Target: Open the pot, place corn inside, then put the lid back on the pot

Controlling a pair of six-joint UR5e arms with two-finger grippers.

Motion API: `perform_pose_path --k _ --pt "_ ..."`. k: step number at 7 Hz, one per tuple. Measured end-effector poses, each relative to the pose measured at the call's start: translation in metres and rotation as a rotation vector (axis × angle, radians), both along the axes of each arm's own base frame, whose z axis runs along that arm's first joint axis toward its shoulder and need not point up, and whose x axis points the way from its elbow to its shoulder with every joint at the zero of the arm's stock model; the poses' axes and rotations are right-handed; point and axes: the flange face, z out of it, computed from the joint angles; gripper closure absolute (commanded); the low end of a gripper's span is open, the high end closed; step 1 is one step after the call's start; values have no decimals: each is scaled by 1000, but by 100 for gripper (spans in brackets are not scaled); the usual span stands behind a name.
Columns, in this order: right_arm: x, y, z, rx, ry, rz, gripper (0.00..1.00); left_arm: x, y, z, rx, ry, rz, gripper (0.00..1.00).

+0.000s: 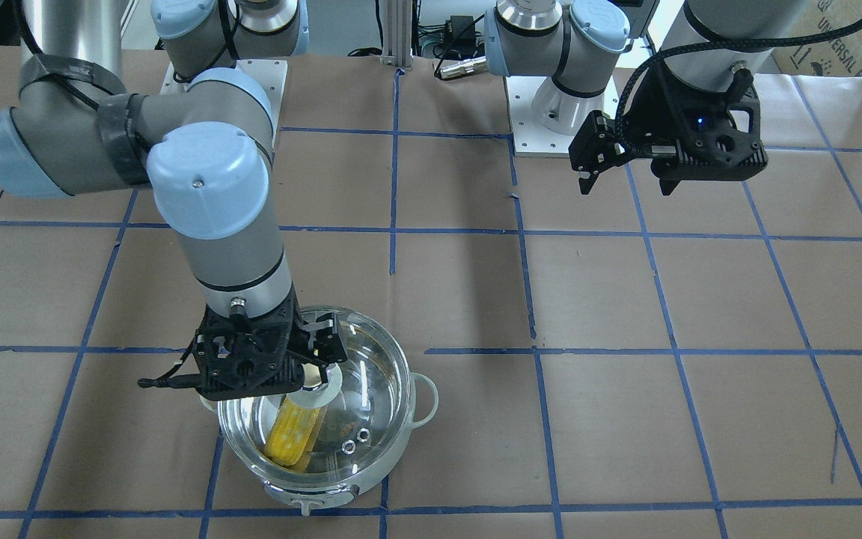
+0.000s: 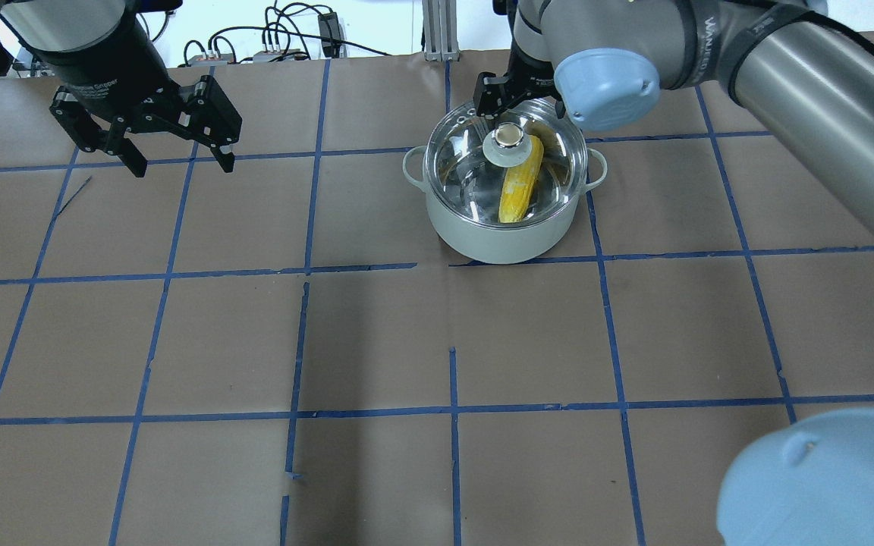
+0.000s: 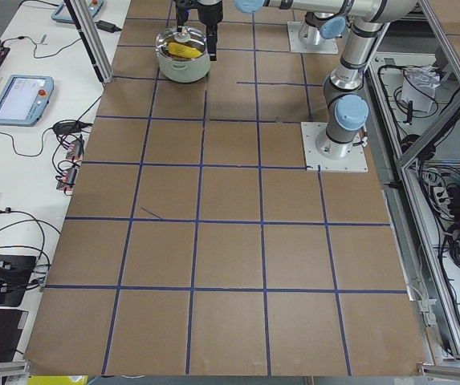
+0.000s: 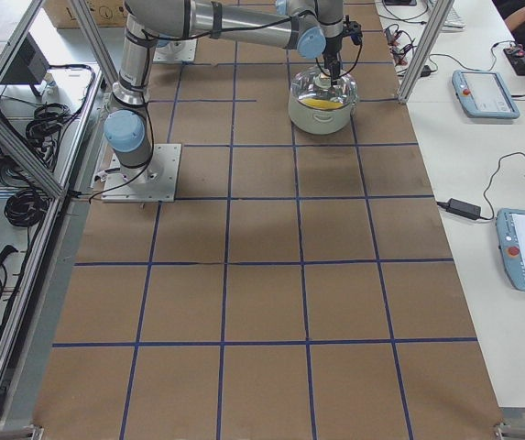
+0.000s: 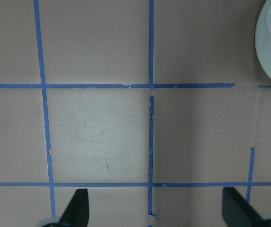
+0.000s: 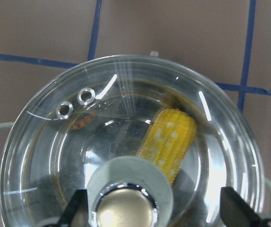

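Lid [image 2: 509,141] on pot [image 2: 504,240], corn [image 2: 520,189] inside, left gripper [image 2: 183,163] well apart, spread

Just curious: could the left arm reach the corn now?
Probably not: the corn lies in the pot under the lid, with the right gripper over it; the left gripper hangs well aside.

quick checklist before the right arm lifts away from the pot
1. corn inside pot: ok, lying under the glass.
2. lid on the rim: ok, looks seated and level.
3. right gripper free of the knob: ok, fingers spread wide, not gripping.
4. left gripper out of the way: ok, open, far from the pot.
5. lid edge seated all round: cannot tell, the arm hides part.
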Motion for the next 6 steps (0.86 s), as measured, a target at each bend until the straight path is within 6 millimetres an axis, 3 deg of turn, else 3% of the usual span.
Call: perform_pose_path --k 3,4,6 --pt "-67 30 67 -29 -19 -49 0 0 0 0 -1 0 0 0" --pt "-85 59 90 2 -32 -68 0 0 0 0 -1 0 0 0" --pt "-118 136 136 64 -36 -109 0 0 0 0 -1 0 0 0"
